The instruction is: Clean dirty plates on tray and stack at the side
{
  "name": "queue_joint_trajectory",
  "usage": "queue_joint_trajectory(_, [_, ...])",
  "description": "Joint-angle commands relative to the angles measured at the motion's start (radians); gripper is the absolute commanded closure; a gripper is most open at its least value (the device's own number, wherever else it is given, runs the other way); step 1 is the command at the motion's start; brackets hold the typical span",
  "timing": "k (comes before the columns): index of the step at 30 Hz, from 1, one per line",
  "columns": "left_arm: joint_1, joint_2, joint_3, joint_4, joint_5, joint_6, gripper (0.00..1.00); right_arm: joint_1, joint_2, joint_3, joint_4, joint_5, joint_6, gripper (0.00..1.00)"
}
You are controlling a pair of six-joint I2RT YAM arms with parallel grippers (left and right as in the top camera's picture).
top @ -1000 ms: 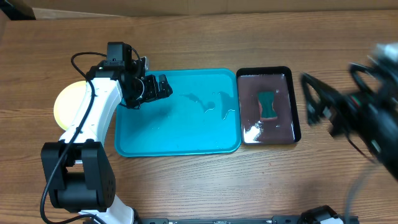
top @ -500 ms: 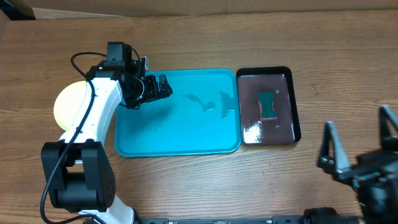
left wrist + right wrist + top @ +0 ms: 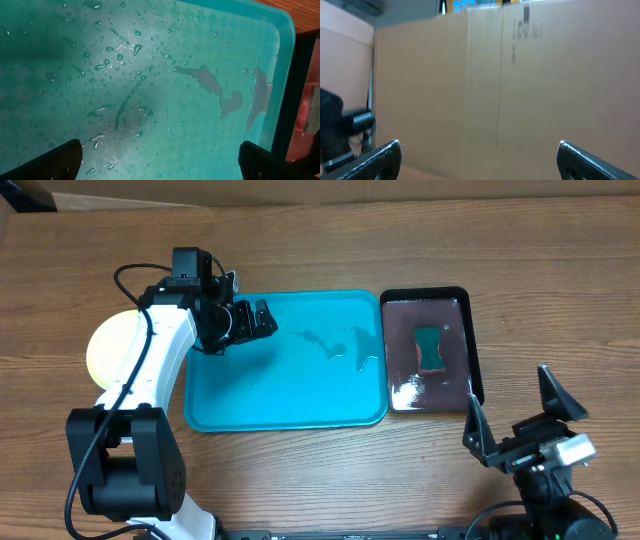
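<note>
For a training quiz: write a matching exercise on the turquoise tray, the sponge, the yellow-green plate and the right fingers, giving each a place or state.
1 turquoise tray
2 sponge
3 yellow-green plate
4 right fingers

A in the black tray
B wet, no plates on it
C spread open
D on the table, left of the tray

Pairs: 1-B, 2-A, 3-D, 4-C

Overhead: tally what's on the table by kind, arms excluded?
Trays: 2 (turquoise tray, black tray)
Sponges: 1 (green sponge, in the black tray)
Plate stacks: 1 (plate stack, partly hidden; plates in it uncountable)
Total: 4
</note>
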Motion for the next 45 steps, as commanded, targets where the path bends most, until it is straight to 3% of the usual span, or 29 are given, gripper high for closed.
queue_joint_trajectory(1, [-0.003,0.005,-0.003,0.000,0.014,0.022,0.00,0.001,-0.010,-0.066,0.005,0.010,0.003,0.00])
queue_joint_trajectory(9, [-0.003,0.005,-0.003,0.000,0.014,0.022,0.00,0.001,-0.010,-0.156,-0.014,0.019,0.003,0.00])
queue_joint_trajectory(21, [-0.003,0.005,-0.003,0.000,0.014,0.022,0.00,0.001,-0.010,-0.156,-0.359,0.105,0.007,0.00])
queue_joint_trajectory(45, [-0.003,0.005,-0.003,0.000,0.014,0.022,0.00,0.000,-0.010,-0.156,-0.361,0.151,-0.016,0.00])
